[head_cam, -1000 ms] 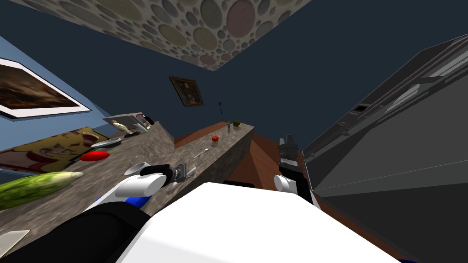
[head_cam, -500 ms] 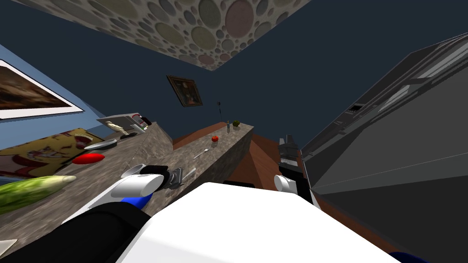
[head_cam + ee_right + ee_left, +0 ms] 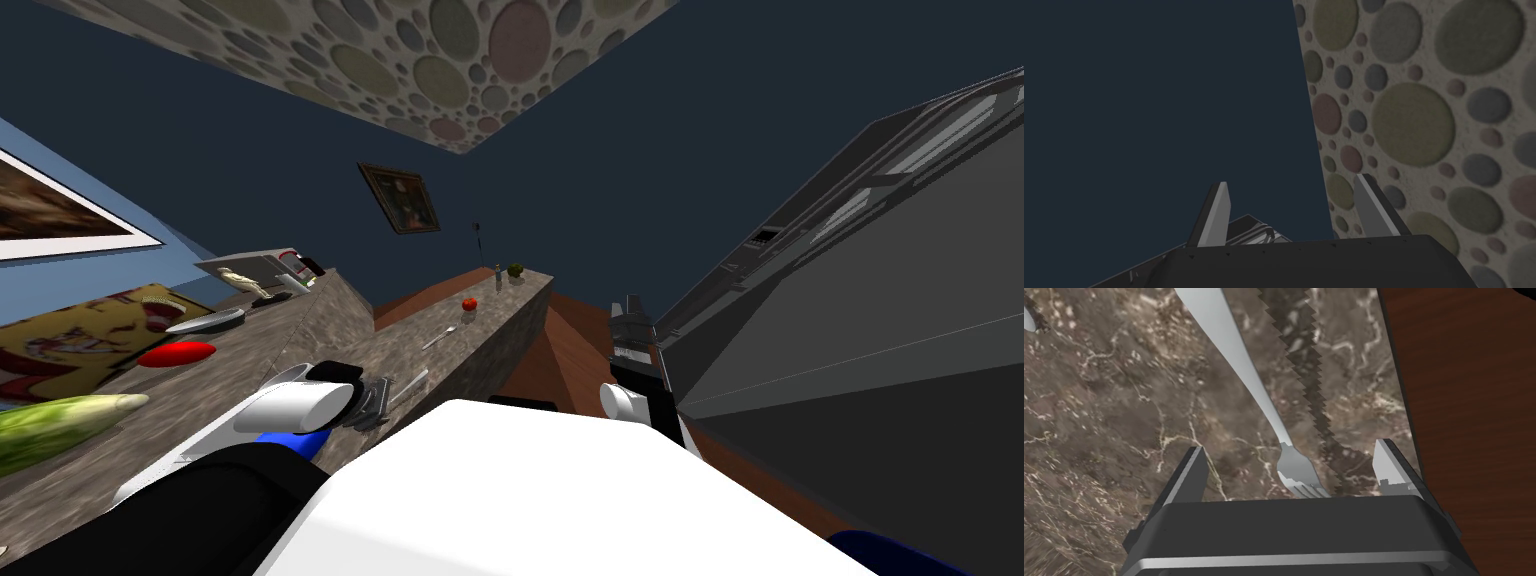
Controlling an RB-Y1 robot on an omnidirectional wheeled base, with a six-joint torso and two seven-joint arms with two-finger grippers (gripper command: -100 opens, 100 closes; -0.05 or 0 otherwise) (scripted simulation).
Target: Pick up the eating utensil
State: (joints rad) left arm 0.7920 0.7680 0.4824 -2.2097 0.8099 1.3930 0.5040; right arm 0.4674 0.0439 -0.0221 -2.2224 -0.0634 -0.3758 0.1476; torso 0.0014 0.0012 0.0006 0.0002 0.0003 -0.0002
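The left gripper [image 3: 1289, 450] hangs low over the counter [image 3: 1124, 413], pointing down at it. Its 2 fingers are spread wide and hold nothing. The fork [image 3: 1249, 373] lies flat on the stone. Its tine end sits in the gap between the fingers, close to the gripper's body and apparently touching neither finger. The handle runs away from the gripper across the counter.

I judge the straddle to be deliberate: with the fingers set across the fork's narrow width, they can close on its sides. A grip at the tine end would leave the long handle sticking out, so the fork may tilt when lifted.

The fork lies near the counter's edge, with brown floor [image 3: 1464, 388] beyond. Farther along the counter lie a spoon [image 3: 440, 337] and a tomato [image 3: 469, 303].

The right gripper [image 3: 630, 310] is held up at the right side, away from the counter. Its fingers are also wide and empty, and it is probably parked clear of the work.
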